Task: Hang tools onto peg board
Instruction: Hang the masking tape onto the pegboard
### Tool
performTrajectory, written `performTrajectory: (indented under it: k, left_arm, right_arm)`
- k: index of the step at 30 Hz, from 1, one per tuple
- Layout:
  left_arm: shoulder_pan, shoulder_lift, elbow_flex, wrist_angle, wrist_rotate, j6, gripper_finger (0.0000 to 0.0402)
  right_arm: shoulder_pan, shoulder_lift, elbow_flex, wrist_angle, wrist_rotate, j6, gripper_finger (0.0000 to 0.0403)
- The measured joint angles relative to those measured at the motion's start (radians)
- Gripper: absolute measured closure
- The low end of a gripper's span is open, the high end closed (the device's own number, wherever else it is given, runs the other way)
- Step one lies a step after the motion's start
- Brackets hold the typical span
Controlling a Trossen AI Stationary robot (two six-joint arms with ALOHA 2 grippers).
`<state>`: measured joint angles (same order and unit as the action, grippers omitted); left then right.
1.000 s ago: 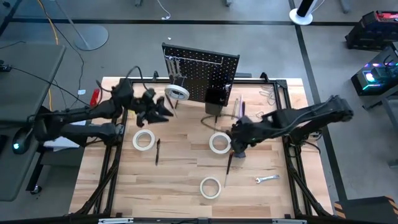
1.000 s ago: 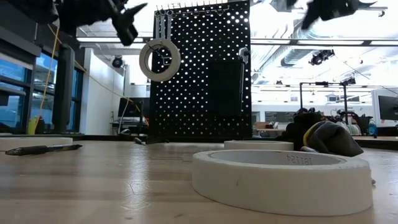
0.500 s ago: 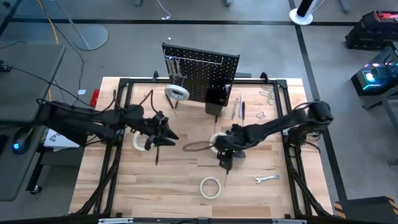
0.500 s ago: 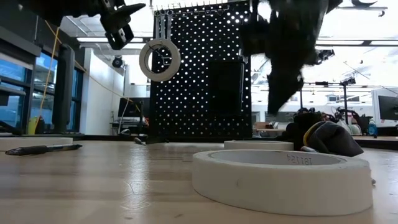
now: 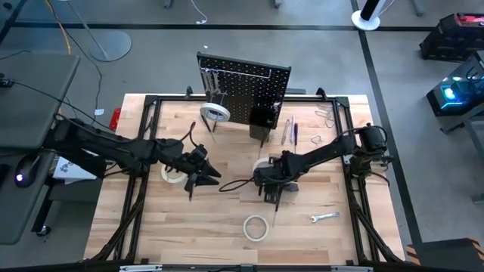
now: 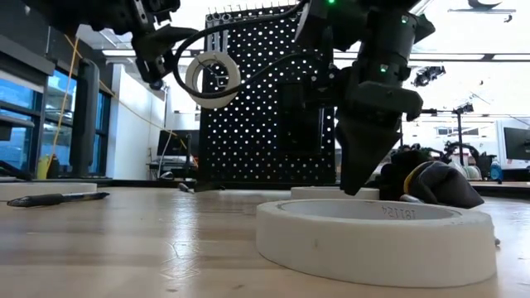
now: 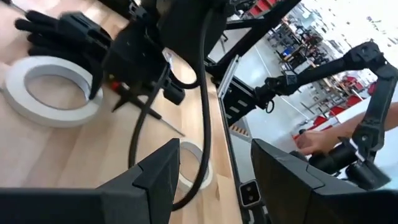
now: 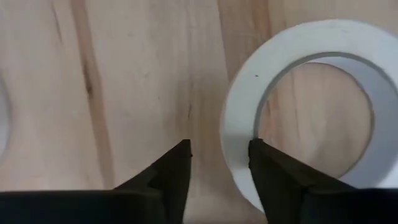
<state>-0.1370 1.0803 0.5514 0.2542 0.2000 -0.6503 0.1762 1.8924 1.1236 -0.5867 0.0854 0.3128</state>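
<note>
1. Two arms worked over the wooden table [image 5: 227, 219] in the high view. The right gripper [image 5: 266, 180] sat low beside a white tape roll [image 5: 262, 168] mid-table; the left gripper [image 5: 206, 178] hung near another tape roll [image 5: 171, 172], just by a dark pen [image 5: 190, 188]. The peg board [image 5: 246, 92] stood upright at the far edge with one roll [image 5: 215, 112] already hung on it. A third loose roll [image 5: 255, 227] and a small wrench [image 5: 326, 217] lay nearer the front.

2. Low view: the right gripper came down behind the nearest roll [image 6: 373, 236], with a black glove bundle [image 6: 431, 184] beyond it. Windows and ceiling lights showed behind the board.

3. Left wrist view: its fingers [image 7: 158, 177] stood apart, holding nothing. A workshop floor lay beyond, and a person's hand [image 7: 317, 142] showed at a far bench.

4. Right wrist view: fingers [image 8: 177, 165] parted and empty, one [image 8: 264, 163] lying over the roll's rim [image 8: 239, 124], over pale wood grain.

5. Judgement: the step in hand looked like picking up the mid-table roll. Next, the fingers would need to straddle the roll's wall, close, then lift toward a free hook.
</note>
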Motion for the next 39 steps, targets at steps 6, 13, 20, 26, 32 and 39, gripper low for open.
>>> performTrajectory:
  k: [6,13,20,26,32,39]
  left_arm:
    - [-0.033,0.003,-0.001,0.021,-0.021,-0.001,0.0211]
    - [-0.035,0.003,-0.001,0.035,-0.075,0.041,0.0211]
    - [-0.035,0.003,-0.001,0.032,-0.075,0.041,0.0211]
    - [-0.035,0.003,-0.001,0.031,-0.075,0.059,0.0211]
    - [-0.035,0.0,-0.001,0.048,-0.073,0.06,0.0211]
    - [-0.031,-0.005,0.044,0.125,-0.073,0.077,0.0211]
  right_arm:
    - [0.007,-0.072,0.05,-0.002,0.052,-0.057,0.0297]
    - [-0.03,-0.058,0.051,0.001,0.034,-0.077,0.0275]
    - [-0.065,0.031,0.054,0.023,-0.04,-0.139,0.0191]
    - [-0.068,0.104,0.065,0.015,-0.086,-0.075,0.0164]
    - [-0.046,0.042,0.091,-0.038,-0.105,-0.01,0.0346]
    - [-0.002,-0.199,0.249,-0.205,-0.047,0.005,0.0358]
